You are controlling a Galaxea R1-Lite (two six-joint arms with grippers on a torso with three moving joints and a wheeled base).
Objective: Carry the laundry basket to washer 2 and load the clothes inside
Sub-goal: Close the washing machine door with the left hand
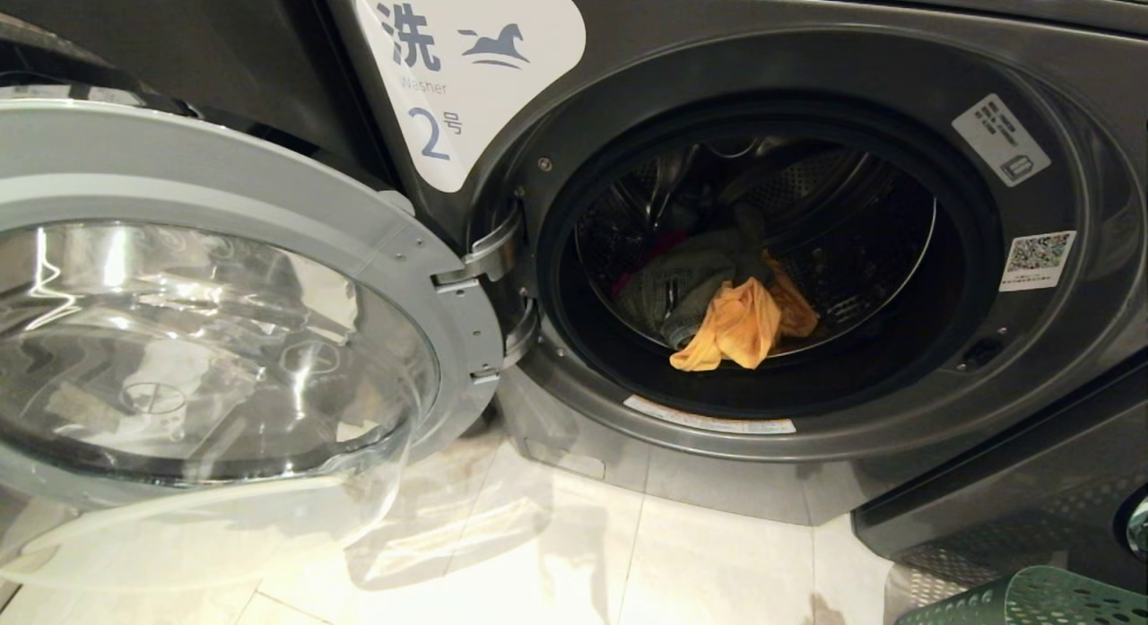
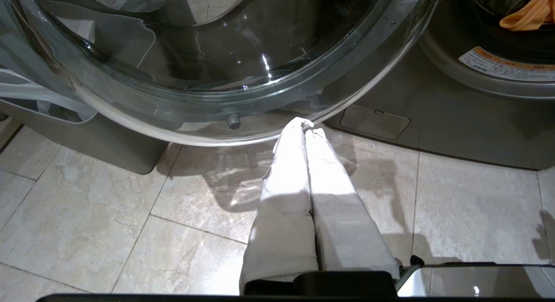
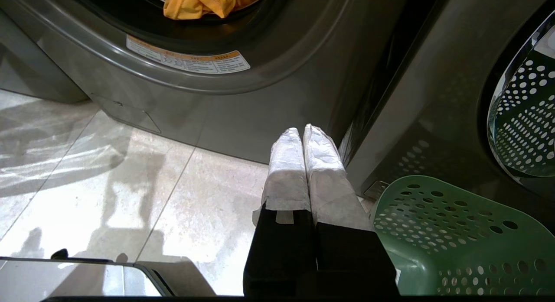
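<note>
Washer 2 (image 1: 861, 78) fills the head view, its round glass door (image 1: 206, 338) swung wide open to the left. In the drum lie the clothes: a yellow-orange garment (image 1: 740, 325) draped at the lip, a grey-green one (image 1: 686, 284) behind it and a sliver of pink-red (image 1: 641, 257). The green laundry basket (image 1: 1031, 598) stands on the floor at the lower right, beside my right gripper (image 3: 301, 129), which is shut and empty, low before the washer's base. My left gripper (image 2: 306, 125) is shut and empty, just under the open door's rim (image 2: 243, 137).
Pale floor tiles (image 1: 628, 553) lie before the machine. A second dark machine (image 3: 433, 98) stands right of washer 2, with the basket's holes mirrored in its door (image 3: 524, 115). A grey bin (image 2: 86, 137) sits behind the open door.
</note>
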